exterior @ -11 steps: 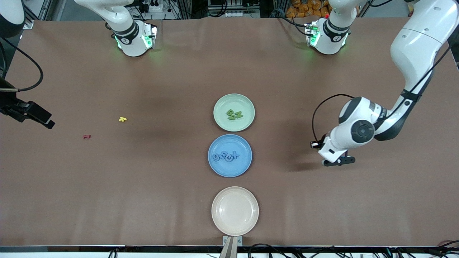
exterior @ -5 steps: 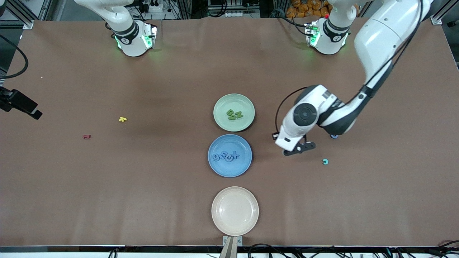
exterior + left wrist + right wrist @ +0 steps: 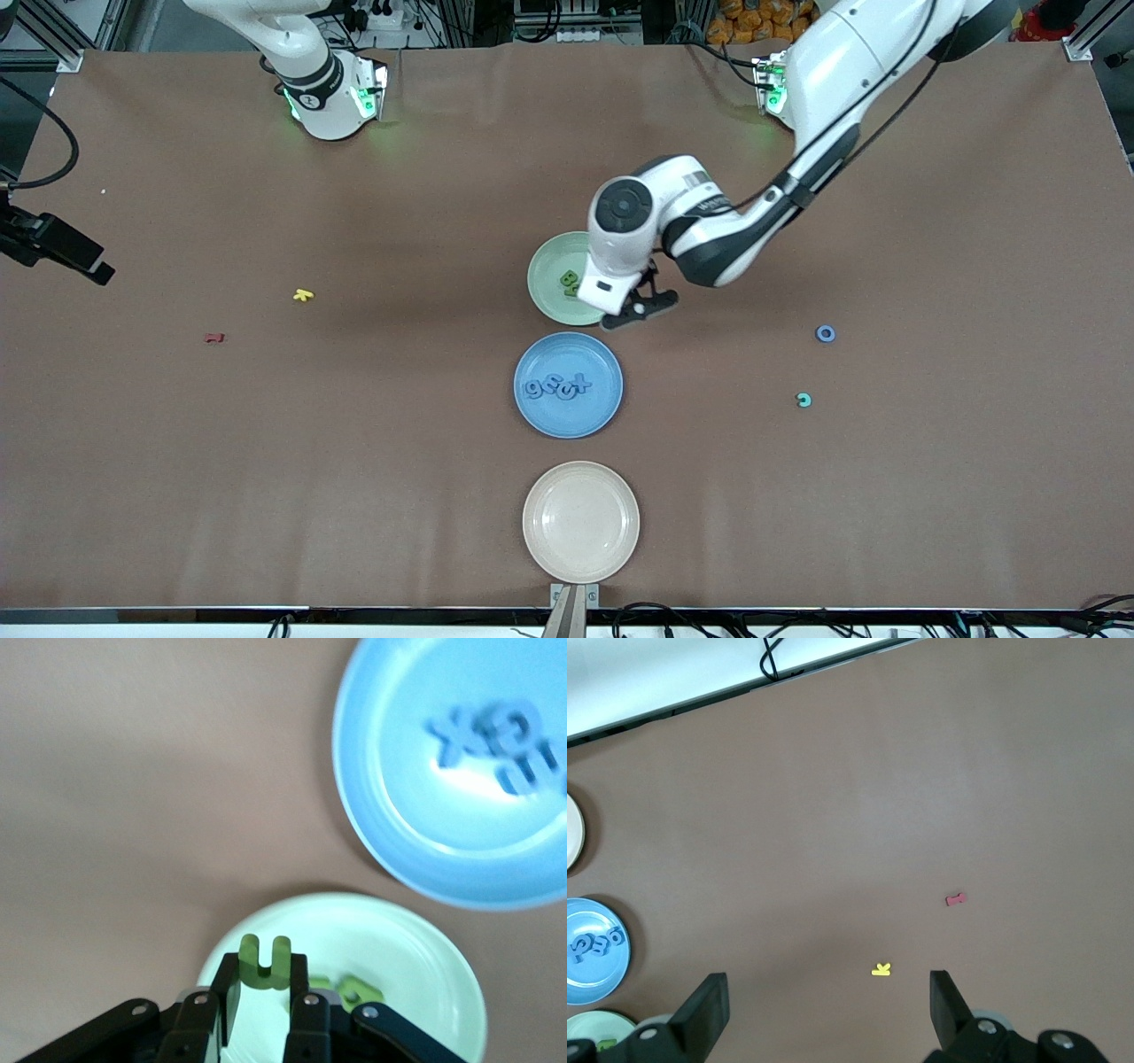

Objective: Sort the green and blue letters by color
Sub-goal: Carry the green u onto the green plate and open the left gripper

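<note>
left hand, clamped on a small green u-shaped letter, hangs over the pale green plate's rim; released early, the letter could bounce onto the tabletop. right hand waits, fingers apart.

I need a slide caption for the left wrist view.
Left gripper holds a green letter over the green plate, beside the blue plate.

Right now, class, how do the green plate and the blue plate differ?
The green plate lies farther from the front camera; the blue plate lies nearer. The left gripper, holding a green U, is over the green plate; nothing is over the blue plate. Green letters lie in the green plate, blue letters in the blue. Both are round and shallow, side by side. The right gripper waits open at the right arm's end.
</note>
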Tool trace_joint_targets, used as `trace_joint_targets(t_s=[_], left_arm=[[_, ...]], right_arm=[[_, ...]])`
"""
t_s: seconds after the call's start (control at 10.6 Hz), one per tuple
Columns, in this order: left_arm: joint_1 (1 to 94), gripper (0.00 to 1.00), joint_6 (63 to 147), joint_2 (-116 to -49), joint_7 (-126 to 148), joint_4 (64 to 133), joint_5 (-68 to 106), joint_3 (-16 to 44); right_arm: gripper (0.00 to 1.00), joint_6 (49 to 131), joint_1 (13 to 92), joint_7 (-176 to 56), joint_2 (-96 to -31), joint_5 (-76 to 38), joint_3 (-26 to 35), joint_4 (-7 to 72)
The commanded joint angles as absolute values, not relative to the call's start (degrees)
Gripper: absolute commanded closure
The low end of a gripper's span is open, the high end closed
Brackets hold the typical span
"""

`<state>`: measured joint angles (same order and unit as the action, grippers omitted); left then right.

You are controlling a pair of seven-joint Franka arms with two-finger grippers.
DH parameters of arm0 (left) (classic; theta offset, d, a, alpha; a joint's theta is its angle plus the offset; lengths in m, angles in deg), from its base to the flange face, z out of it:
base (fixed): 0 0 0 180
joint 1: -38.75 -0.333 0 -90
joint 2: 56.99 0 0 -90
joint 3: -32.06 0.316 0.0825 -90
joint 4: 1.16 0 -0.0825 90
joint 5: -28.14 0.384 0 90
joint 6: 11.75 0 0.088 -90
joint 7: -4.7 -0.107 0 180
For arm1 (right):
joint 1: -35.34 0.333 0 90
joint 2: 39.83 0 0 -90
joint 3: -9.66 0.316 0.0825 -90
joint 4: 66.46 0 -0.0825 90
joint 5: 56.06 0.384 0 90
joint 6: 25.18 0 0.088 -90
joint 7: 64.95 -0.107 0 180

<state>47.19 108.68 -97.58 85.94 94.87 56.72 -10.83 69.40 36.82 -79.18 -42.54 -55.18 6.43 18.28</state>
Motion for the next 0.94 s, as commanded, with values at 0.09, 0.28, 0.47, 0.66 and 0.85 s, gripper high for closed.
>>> trace_joint_targets(t_s=[0.09,0.28,0.47,0.66,0.85], left_arm=[[59.5,0.99,108.4,-100.6,93.4,90.0,55.2,-4.4],[63.3,0.01,108.8,-101.5,94.5,88.1,55.2,-1.9],[63.2,0.00,109.5,-101.1,95.6,87.1,55.0,-1.8],[62.8,0.00,109.5,-100.3,95.1,85.2,55.7,-1.8],[62.5,0.00,109.5,-99.2,93.3,83.0,56.4,-1.5]], right_arm=[[0.00,69.1,36.2,-80.1,-42.3,-54.4,6.5,20.1],[0.00,68.9,36.1,-80.1,-42.4,-54.2,6.5,20.3],[0.00,68.2,36.1,-80.1,-43.1,-54.2,6.5,20.2],[0.00,68.3,36.0,-80.1,-43.5,-54.3,6.6,20.1],[0.00,68.7,36.1,-80.1,-43.6,-54.3,6.6,20.1]])
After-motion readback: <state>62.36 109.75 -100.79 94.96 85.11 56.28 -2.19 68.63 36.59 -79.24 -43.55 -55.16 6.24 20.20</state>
